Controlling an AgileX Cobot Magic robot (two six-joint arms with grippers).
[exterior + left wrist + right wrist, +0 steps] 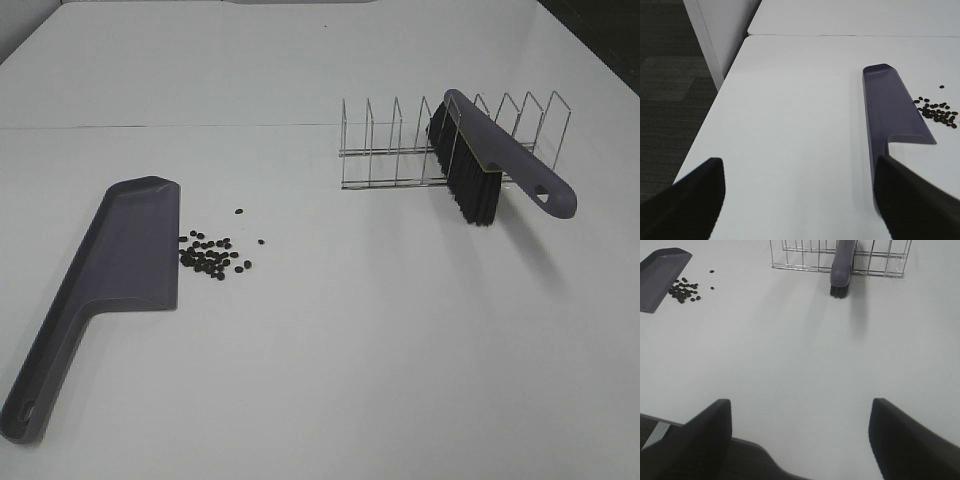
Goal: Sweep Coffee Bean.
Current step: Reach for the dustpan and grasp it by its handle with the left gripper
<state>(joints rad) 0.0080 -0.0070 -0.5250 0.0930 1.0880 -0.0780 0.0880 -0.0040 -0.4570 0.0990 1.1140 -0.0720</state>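
Note:
The coffee beans [210,256] lie in a loose dark scatter on the white table, just right of the purple dustpan [130,250], whose handle runs toward the front left corner. They show as well in the left wrist view as coffee beans [939,112] beside the dustpan [890,110], and in the right wrist view as coffee beans [684,291] by the dustpan [657,275]. A purple brush [490,160] with black bristles leans in the wire rack [400,140]. My left gripper [800,200] stands open and empty, well short of the dustpan handle. My right gripper [800,440] is open over the table's front edge.
The wire rack [805,255] with the brush [842,270] stands at the back right. A seam in the table [160,126] runs across the far side. Dark floor [670,90] lies past the table's left edge.

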